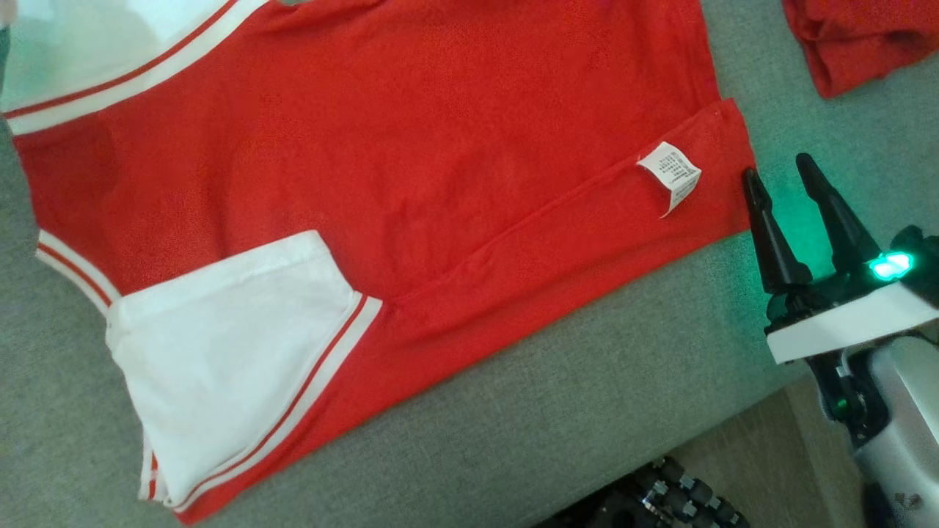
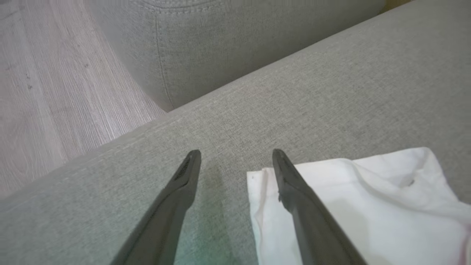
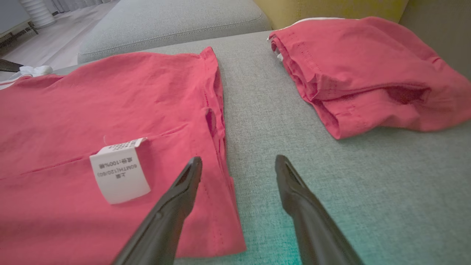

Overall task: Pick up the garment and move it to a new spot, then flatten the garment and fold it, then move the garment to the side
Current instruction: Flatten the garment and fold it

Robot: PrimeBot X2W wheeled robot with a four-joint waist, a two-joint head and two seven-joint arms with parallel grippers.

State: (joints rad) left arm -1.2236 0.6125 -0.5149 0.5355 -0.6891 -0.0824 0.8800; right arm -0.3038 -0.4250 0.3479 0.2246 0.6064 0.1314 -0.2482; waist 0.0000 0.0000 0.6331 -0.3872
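The garment point(image 1: 381, 125) is a red top with white striped sleeves, spread flat on a grey sofa cushion, its near side folded over and a white care label point(image 1: 671, 176) showing. My right gripper point(image 1: 777, 172) stands open just off the garment's right hem, with nothing between its fingers. In the right wrist view that gripper point(image 3: 238, 162) straddles the hem edge of the garment point(image 3: 110, 110), one finger over the red cloth. My left gripper point(image 2: 236, 154) is open over the cushion, one finger above a white sleeve corner point(image 2: 353, 206).
A second red garment point(image 3: 368, 73), folded, lies on the cushion to the far right point(image 1: 858, 37). The cushion's front edge point(image 1: 660, 411) drops to wooden floor point(image 2: 55, 92). The robot's wheeled base point(image 1: 667, 499) shows below the edge.
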